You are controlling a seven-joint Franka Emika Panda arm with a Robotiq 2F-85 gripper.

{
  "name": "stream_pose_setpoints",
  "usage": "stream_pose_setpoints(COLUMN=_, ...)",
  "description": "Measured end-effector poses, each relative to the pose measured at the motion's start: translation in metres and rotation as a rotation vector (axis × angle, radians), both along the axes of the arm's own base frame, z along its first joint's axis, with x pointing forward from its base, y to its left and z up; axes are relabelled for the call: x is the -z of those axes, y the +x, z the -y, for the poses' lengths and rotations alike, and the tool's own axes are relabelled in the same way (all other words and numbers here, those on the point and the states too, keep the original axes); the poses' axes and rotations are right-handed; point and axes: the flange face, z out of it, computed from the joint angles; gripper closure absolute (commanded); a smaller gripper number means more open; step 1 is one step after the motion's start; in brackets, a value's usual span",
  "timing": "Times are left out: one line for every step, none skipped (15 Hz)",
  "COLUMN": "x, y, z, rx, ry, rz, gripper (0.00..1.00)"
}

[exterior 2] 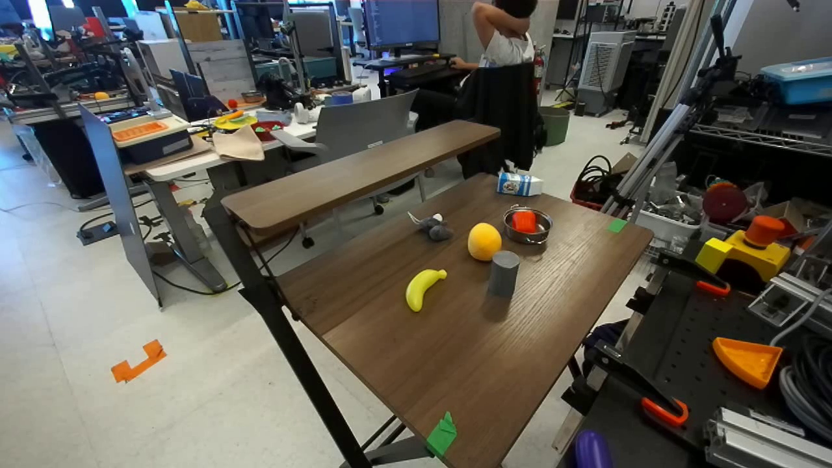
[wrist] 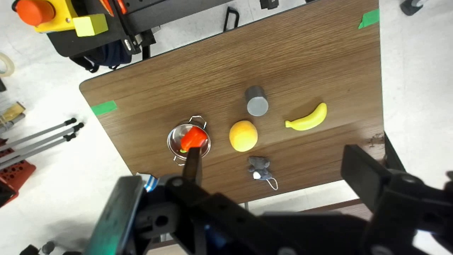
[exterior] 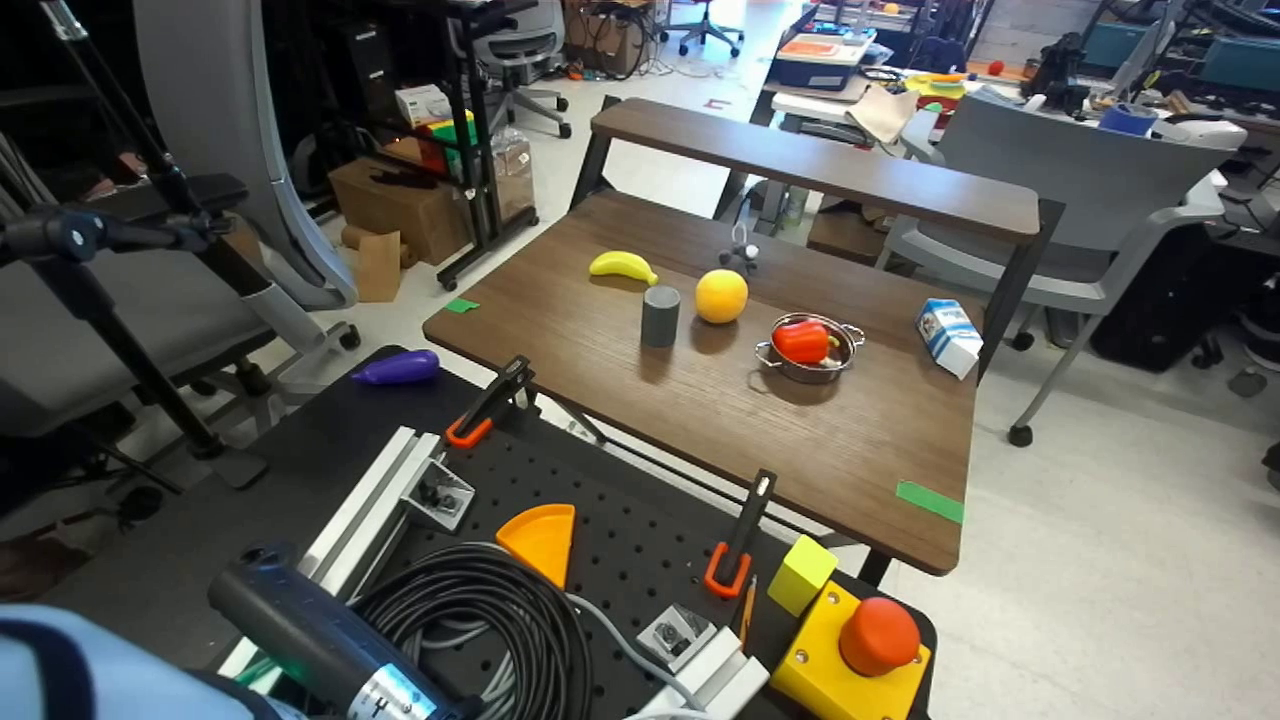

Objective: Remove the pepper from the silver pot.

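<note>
The red pepper point(exterior: 800, 342) lies inside the silver pot point(exterior: 815, 374) on the brown table. In an exterior view the pepper point(exterior 2: 523, 222) sits low in the pot point(exterior 2: 528, 239). In the wrist view the pepper point(wrist: 194, 137), with a bit of green stem, lies in the pot point(wrist: 176, 136), whose two wire handles show. My gripper point(wrist: 272, 152) is open and empty, high above the table. One fingertip overlaps the pot's lower edge in that view but is well above it. The gripper is out of view in both exterior views.
An orange fruit point(exterior: 721, 296), a grey cup point(exterior: 660, 316), a yellow banana point(exterior: 622, 266) and a grey toy mouse point(exterior 2: 434, 227) lie near the pot. A blue-white carton point(exterior: 948, 336) lies by the table edge. A raised shelf point(exterior: 800, 160) spans the table's far side.
</note>
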Motion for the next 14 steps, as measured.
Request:
stream_pose_setpoints(x=0.006, y=0.007, z=0.015, rx=0.032, ry=0.031, rz=-0.005, gripper=0.00)
stream_pose_setpoints(x=0.013, y=0.014, z=0.029, rx=0.069, ry=0.064, rz=-0.008, gripper=0.00)
stream_pose_setpoints(x=0.021, y=0.023, z=0.042, rx=0.109, ry=0.099, rz=-0.009, gripper=0.00)
stream_pose_setpoints(x=0.031, y=0.031, z=0.055, rx=0.151, ry=0.136, rz=-0.009, gripper=0.00)
stream_pose_setpoints(x=0.042, y=0.040, z=0.067, rx=0.192, ry=0.169, rz=-0.010, gripper=0.00)
stream_pose_setpoints(x=0.054, y=0.048, z=0.077, rx=0.232, ry=0.199, rz=-0.010, gripper=0.00)
stream_pose_setpoints(x=0.066, y=0.057, z=0.086, rx=0.272, ry=0.228, rz=-0.008, gripper=0.00)
stream_pose_setpoints(x=0.078, y=0.066, z=0.094, rx=0.313, ry=0.255, rz=-0.006, gripper=0.00)
stream_pose_setpoints(x=0.090, y=0.075, z=0.101, rx=0.352, ry=0.281, rz=-0.003, gripper=0.00)
stream_pose_setpoints(x=0.101, y=0.084, z=0.106, rx=0.389, ry=0.304, rz=0.002, gripper=0.00)
stream_pose_setpoints(x=0.113, y=0.093, z=0.111, rx=0.425, ry=0.325, rz=0.007, gripper=0.00)
stream_pose_setpoints(x=0.125, y=0.102, z=0.114, rx=0.458, ry=0.342, rz=0.012, gripper=0.00)
stream_pose_setpoints(x=0.137, y=0.110, z=0.116, rx=0.489, ry=0.355, rz=0.016, gripper=0.00)
stream_pose_setpoints(x=0.149, y=0.118, z=0.118, rx=0.518, ry=0.364, rz=0.023, gripper=0.00)
